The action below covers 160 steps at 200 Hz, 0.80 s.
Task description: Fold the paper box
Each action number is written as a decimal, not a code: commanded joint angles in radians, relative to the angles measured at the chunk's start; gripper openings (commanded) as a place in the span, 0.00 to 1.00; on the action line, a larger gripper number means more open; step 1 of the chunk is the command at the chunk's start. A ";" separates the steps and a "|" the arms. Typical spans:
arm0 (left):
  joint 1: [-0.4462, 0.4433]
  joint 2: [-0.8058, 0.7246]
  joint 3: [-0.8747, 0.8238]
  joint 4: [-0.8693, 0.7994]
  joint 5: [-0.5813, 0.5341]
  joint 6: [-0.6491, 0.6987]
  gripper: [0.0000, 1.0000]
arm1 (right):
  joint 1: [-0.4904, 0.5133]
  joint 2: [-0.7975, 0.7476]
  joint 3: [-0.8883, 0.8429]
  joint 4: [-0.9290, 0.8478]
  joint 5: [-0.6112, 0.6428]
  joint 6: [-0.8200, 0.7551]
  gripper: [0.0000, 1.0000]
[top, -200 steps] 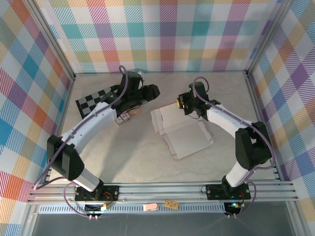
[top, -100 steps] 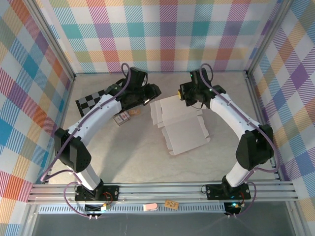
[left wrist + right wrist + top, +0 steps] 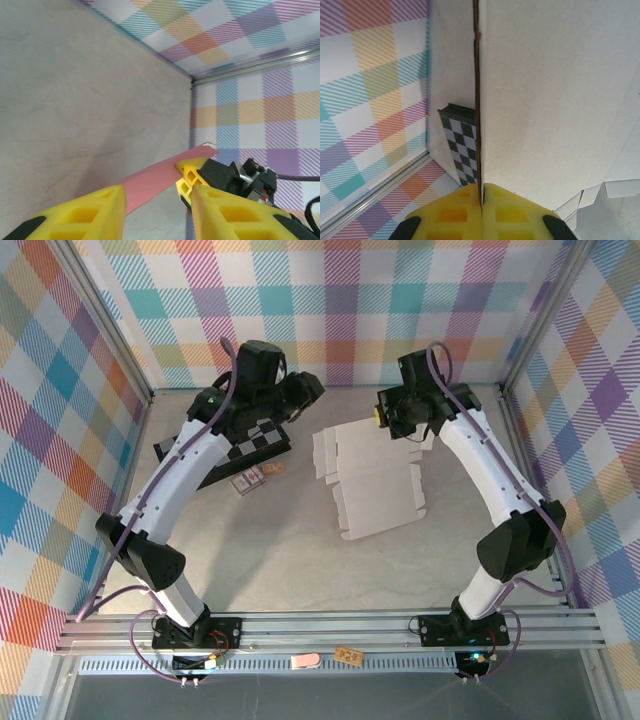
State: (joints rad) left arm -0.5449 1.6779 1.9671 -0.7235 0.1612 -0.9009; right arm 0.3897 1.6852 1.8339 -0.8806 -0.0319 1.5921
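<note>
While the right gripper [image 3: 393,422] pinches its raised far edge, the paper box [image 3: 378,490] lies mid-table, long axis running near to far. The left gripper [image 3: 303,390] hangs parted and empty; bare table [image 3: 270,555] borders the near edge.

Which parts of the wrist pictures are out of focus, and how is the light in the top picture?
Left wrist view: the near yellow jaws are blurred, the pink paper box edge sharper. Right wrist view: jaws soft, checkered board clear. Top view: even light, faint shadows on the table, no glare.
</note>
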 commanded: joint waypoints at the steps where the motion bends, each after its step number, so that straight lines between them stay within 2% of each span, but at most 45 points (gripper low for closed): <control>1: -0.006 0.033 0.086 -0.030 0.052 -0.008 0.37 | -0.014 0.012 0.084 -0.079 0.021 -0.024 0.00; 59: -0.034 0.125 0.221 -0.043 0.111 0.019 0.32 | -0.038 0.016 0.127 -0.065 0.016 -0.040 0.00; 160: -0.084 0.161 0.254 -0.095 0.125 0.063 0.32 | -0.068 -0.012 0.153 -0.077 0.012 -0.029 0.00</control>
State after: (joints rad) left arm -0.6151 1.8317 2.1853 -0.7963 0.2718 -0.8627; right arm 0.3344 1.6882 1.9415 -0.9352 -0.0257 1.5661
